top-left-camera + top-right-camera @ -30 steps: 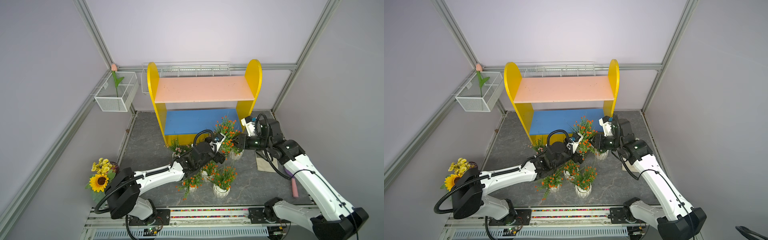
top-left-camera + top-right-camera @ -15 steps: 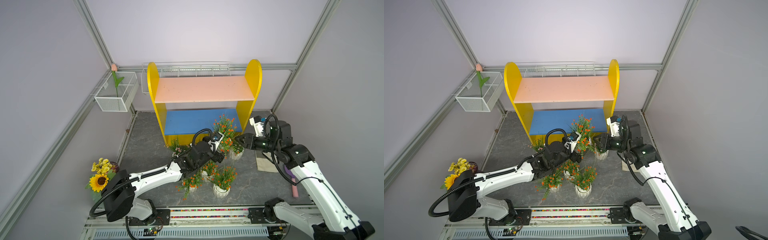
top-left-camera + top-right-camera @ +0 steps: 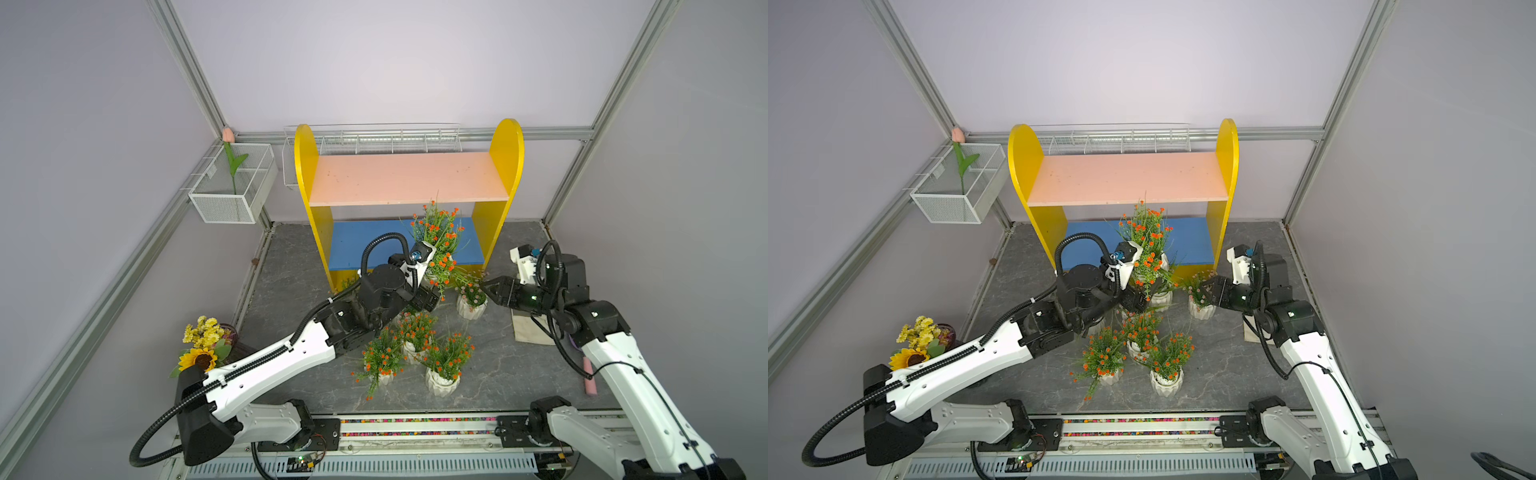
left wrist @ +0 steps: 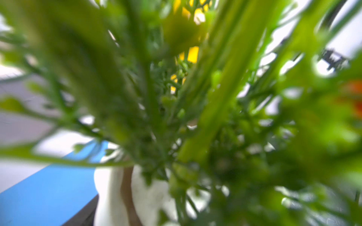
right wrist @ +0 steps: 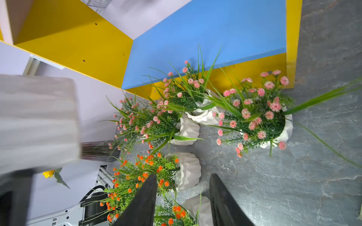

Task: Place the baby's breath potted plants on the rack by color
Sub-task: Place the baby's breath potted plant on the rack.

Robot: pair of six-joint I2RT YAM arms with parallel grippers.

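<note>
My left gripper [image 3: 430, 293] is shut on the pot of an orange-flowered baby's breath plant [image 3: 438, 232], held up in front of the rack's blue lower board [image 3: 361, 245]. In the left wrist view its sprigs hide the jaws, and only the white pot [image 4: 113, 195] shows. The rack's salmon upper board [image 3: 407, 178] is bare. My right gripper [image 5: 183, 195] is open and empty, just right of a pink-flowered plant [image 3: 471, 297]. Three more pink plants [image 5: 184, 88] [image 5: 145, 121] stand by the rack's foot. Three orange plants [image 3: 415, 332] [image 3: 382, 361] [image 3: 446, 361] stand on the floor in front.
A sunflower bouquet [image 3: 203, 349] stands at the front left. A wire basket with a tulip [image 3: 232, 187] hangs on the left wall, and a long wire basket [image 3: 374, 141] behind the rack. A beige cloth [image 3: 530, 328] and a pink stick [image 3: 589, 378] lie at the right.
The right gripper has opened wider and drawn back to the right, away from the orange plant. The left gripper has lifted that plant up and slightly left.
</note>
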